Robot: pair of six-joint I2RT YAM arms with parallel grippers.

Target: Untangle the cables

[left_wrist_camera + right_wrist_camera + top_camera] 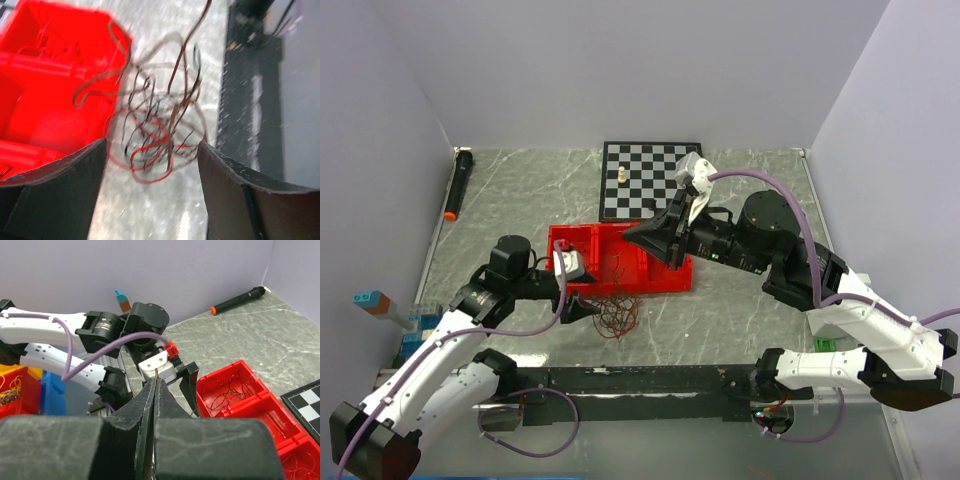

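Left claw (152,145): released, jaws spread wide. The cables (155,132) hang in the air just ahead of its fingertips, in line with the gap; blur hides whether any loop touches a pad. The tangle is roundish, with no clear long axis. One brown strand runs from it upward and out of frame. The red tray (45,90) lies to the claw's left.

Right claw (155,382): clenched, with a thin brown strand pinched at the tip seam. Only its own wrist view shows this. Only the top view shows the tray beneath its tips.
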